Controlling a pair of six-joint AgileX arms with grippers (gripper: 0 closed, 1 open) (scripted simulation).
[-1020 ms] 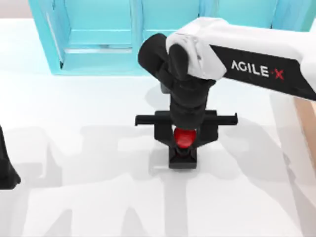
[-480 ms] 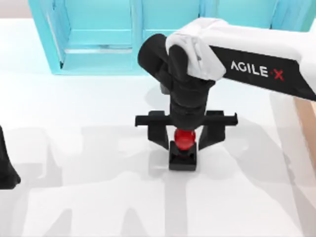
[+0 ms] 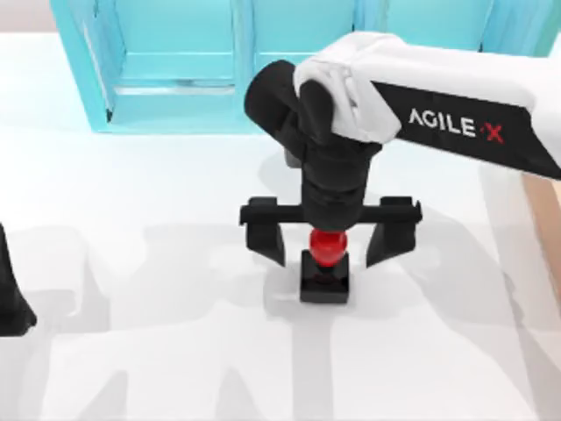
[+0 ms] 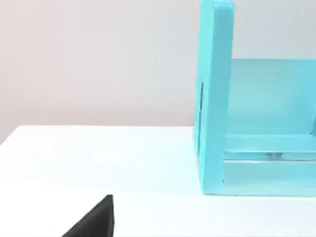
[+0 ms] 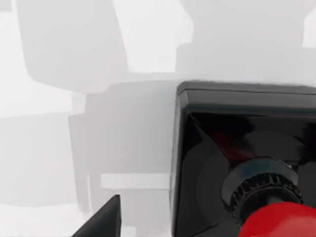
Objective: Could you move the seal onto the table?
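On table [image 3: 131, 263], seal [image 3: 325, 263] upright between spread right gripper [image 3: 326, 246] fingers, shelf [image 3: 175, 61] behind

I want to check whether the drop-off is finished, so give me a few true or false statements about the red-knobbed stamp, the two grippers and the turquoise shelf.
1. The small seal with a black square base and glossy red ball knob stands upright on the plain white table. True.
2. The right gripper is clamped on the seal's knob. False: its fingers are spread wide, apart from the seal on either side.
3. The seal sits inside the turquoise shelf unit. False: it is on the table in front of the shelf.
4. The left gripper is parked at the table's left edge, far from the seal. True.
5. The right gripper is directly above the seal. True.
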